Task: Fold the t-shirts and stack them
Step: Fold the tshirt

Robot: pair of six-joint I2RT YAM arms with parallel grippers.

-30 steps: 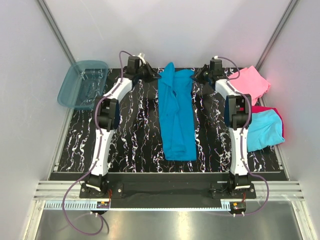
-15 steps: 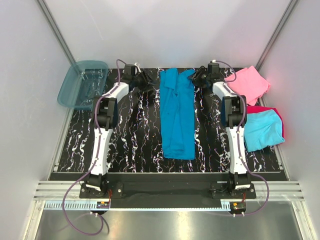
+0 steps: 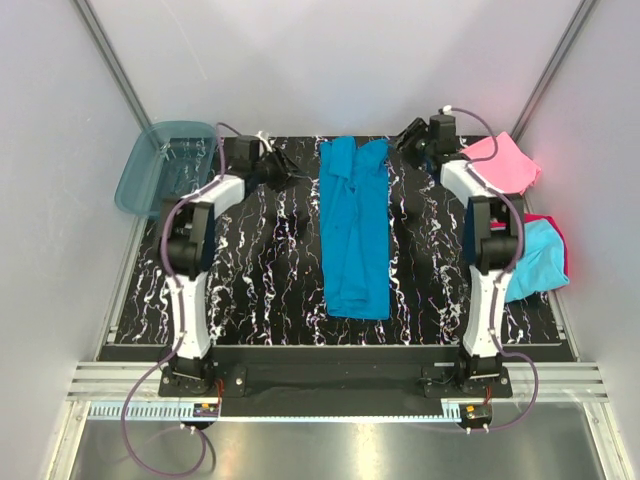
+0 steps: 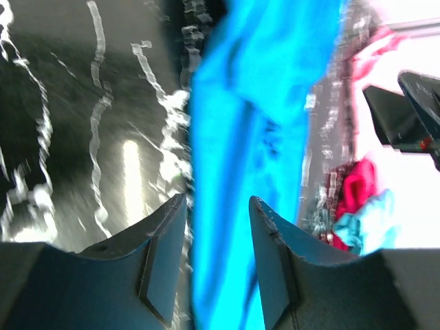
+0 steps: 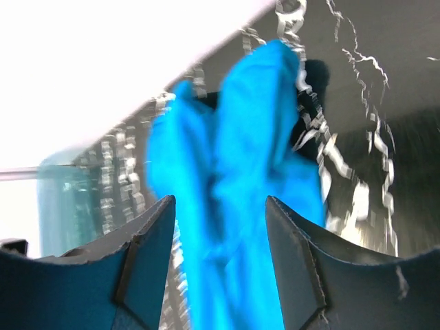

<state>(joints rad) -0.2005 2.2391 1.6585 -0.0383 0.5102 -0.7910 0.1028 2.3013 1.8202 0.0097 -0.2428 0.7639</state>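
Left gripper [image 3: 283, 170]: jaws partly apart, nothing in them. On its wrist feed the two fingers [image 4: 165, 240] frame a clear gap. The blue cloth seen through that gap lies flat on the desk [image 3: 260, 270], beyond the tips. From above I see this gripper over bare desk, just left of the shirt's far end and not touching it.

Right gripper [image 3: 405, 138]: jaws wide apart and also holding nothing. Its wrist feed shows the fingers [image 5: 148, 254] well spread, with the cloth out ahead of them. From above it sits at the far edge of the desk, just beside the shirt's far right corner. I can't make out any contact there.

The teal-blue shirt [image 3: 352, 230] is folded lengthwise into a long narrow strip. It lies mid-desk between the two arms, running from the far edge toward the near edge. The far end is rumpled and uneven, and the near end lies flat and squarer.

The pink shirt [image 3: 505, 160] is folded at the far right corner, just beside the right arm. The cyan shirt [image 3: 535, 255] is folded and lies on the magenta-red shirt [image 3: 552, 221] at the right edge. The right forearm partly hides both of them. All three are well apart from the teal strip.

The tub [image 3: 160, 165] sits at the far left, overhanging the desk's left edge.
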